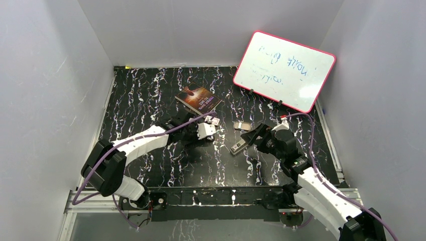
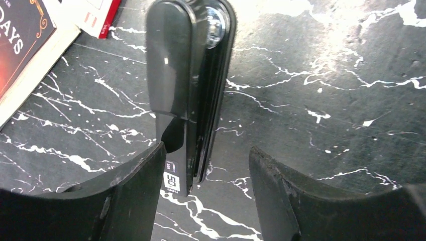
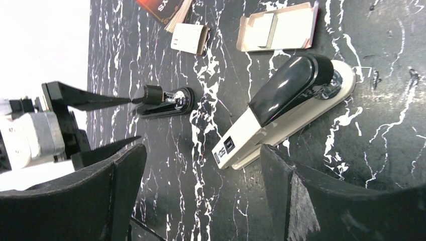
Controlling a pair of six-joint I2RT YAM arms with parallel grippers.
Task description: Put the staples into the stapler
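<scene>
From above, the open staple tray [image 1: 243,125] lies right of the book [image 1: 198,98]. The white stapler [image 1: 238,146] is also right of the book but nearer the arms, with the right gripper [image 1: 252,135] just beside it. Left wrist: the left gripper [image 2: 207,149] stands spread around a black stapler [image 2: 188,85] standing on its base near the book, not pinching it. Right wrist: jaws wide and empty; the staples [image 3: 271,31] seem to sit in the tray. Square the fingers across the stapler's narrow body before closing. Two staplers, one tray, one small box [image 3: 188,38], one book.

Book [image 1: 198,98] and box [image 2: 98,15] crowd behind dark stapler [image 2: 186,75].
</scene>
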